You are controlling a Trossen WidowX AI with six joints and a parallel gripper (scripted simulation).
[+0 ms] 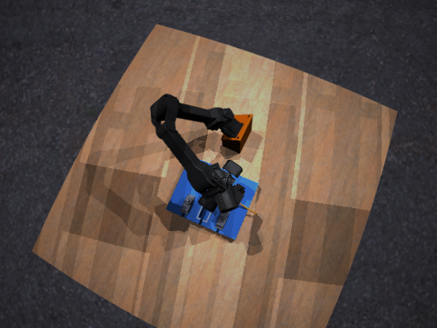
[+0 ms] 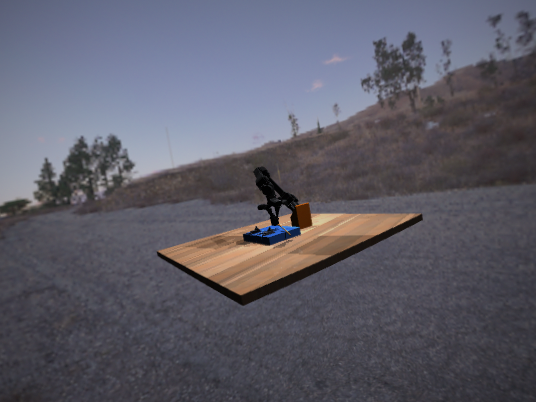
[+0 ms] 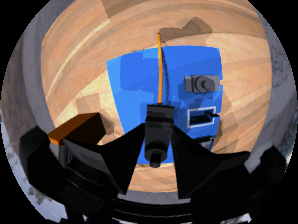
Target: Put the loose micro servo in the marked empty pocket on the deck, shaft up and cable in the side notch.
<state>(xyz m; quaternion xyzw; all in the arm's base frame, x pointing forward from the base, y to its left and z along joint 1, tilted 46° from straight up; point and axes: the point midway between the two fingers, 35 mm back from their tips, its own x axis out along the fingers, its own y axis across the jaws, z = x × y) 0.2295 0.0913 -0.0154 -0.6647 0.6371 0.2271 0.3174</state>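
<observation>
Gripper (image 3: 154, 157) partly closed, clamping the micro servo (image 3: 160, 131) between both fingers, above the blue deck (image 3: 136, 90), orange cable (image 3: 160, 63) trailing forward.

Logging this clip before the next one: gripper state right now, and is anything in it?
Gripper: closed on the micro servo, held above the blue deck; its orange cable trails away from the fingers.

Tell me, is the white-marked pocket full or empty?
Empty. The marked pocket shows only blue inside, and the end effector holds the servo.
</observation>
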